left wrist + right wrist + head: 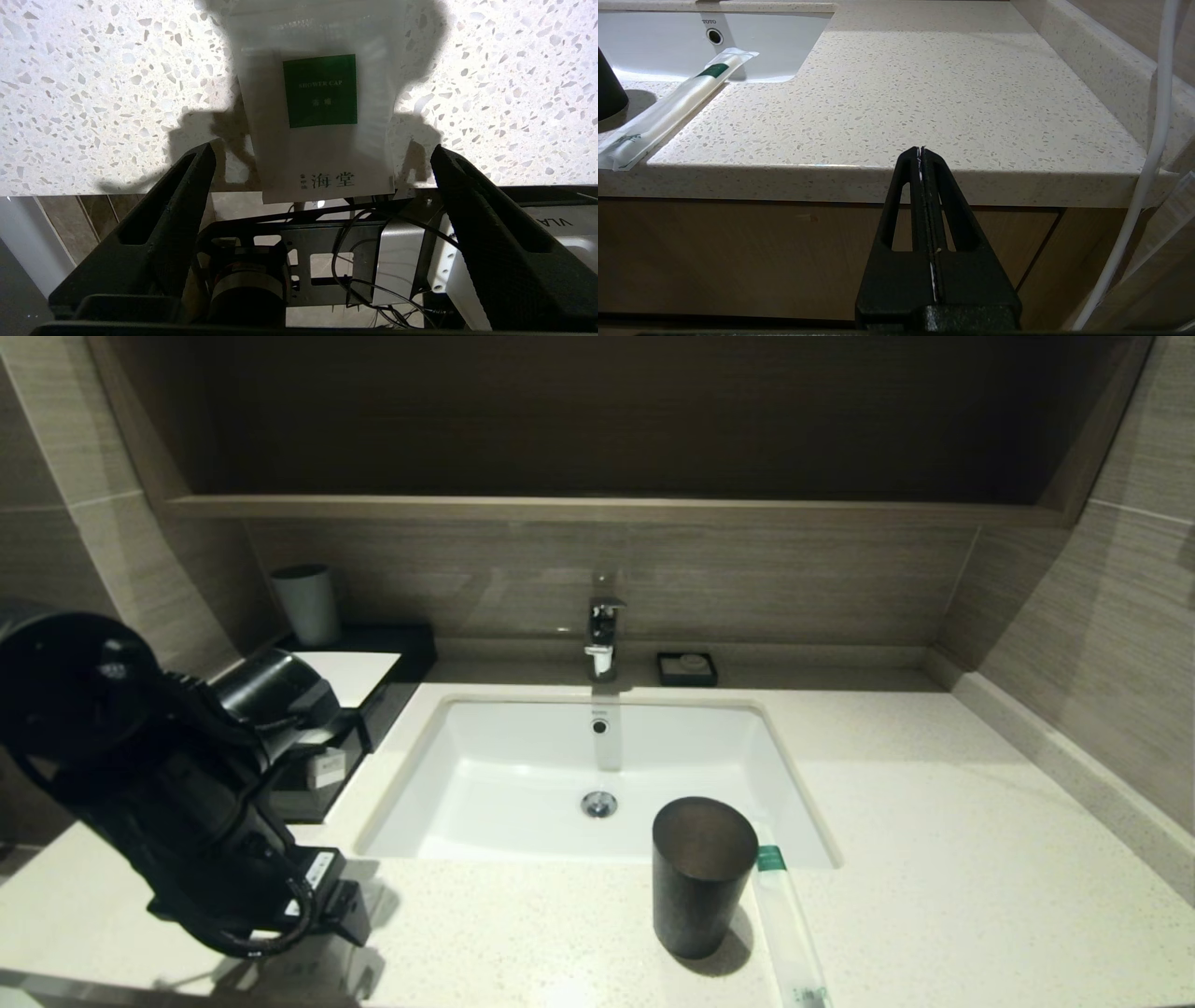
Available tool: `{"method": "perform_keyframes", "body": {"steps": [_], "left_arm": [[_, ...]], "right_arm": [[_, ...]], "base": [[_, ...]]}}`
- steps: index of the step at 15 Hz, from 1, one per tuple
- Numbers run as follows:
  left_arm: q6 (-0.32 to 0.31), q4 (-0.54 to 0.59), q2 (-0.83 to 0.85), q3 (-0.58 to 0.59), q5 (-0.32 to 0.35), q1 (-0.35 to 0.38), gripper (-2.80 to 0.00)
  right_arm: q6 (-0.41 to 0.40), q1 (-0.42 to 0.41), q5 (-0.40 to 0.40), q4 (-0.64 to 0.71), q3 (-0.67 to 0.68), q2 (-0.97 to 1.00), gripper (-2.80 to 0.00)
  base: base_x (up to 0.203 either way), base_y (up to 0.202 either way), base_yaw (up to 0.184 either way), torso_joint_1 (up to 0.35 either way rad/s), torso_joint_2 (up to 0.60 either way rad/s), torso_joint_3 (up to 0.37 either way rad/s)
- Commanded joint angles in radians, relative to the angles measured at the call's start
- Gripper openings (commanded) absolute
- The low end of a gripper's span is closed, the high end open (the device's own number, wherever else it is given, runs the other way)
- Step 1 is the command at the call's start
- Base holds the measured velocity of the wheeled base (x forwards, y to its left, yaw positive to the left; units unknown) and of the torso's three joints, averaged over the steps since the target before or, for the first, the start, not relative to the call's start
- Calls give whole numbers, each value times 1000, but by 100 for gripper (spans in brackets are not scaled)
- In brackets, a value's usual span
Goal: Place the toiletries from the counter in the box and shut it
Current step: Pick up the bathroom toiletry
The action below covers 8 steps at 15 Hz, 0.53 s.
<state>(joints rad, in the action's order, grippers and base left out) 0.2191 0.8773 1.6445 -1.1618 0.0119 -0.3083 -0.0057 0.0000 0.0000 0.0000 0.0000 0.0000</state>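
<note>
Down at the front left corner of the bench (934,821), the left end effector (322,154) hangs with its jaws spread wide and nothing between them. Right under it lies the flat shower cap sachet (322,116), one short end poking out past the bench's front edge. So I'd say the step in hand is picking this one up: the jaws need to drop, straddle the sachet and pinch it (that overhang looks like the easy place to bite). Then over to the box (350,695) at the back left corner.

One long sachet (789,933) lies at the front edge beside the dark cup (700,877), untouched. The right end effector (924,186) is parked below the front edge, pressed shut and empty.

Hard to see: the left arm blocks most of the box's drawer in the head view, so I can't tell what's inside. The long sachet is cut off by the picture's edge.
</note>
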Motion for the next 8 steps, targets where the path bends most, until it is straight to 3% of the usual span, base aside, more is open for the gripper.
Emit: {"method": "perform_keyframes", "body": {"steps": [1, 8], "left_arm": [[2, -10, 13, 7, -1, 0, 0], [16, -32, 37, 8, -4, 2, 0]], "right_arm": [[0, 0, 0, 0, 0, 0, -280], [0, 1, 0, 0, 0, 0, -280]], "base": [[0, 0, 0, 0, 0, 0], [0, 0, 0, 0, 0, 0]]}}
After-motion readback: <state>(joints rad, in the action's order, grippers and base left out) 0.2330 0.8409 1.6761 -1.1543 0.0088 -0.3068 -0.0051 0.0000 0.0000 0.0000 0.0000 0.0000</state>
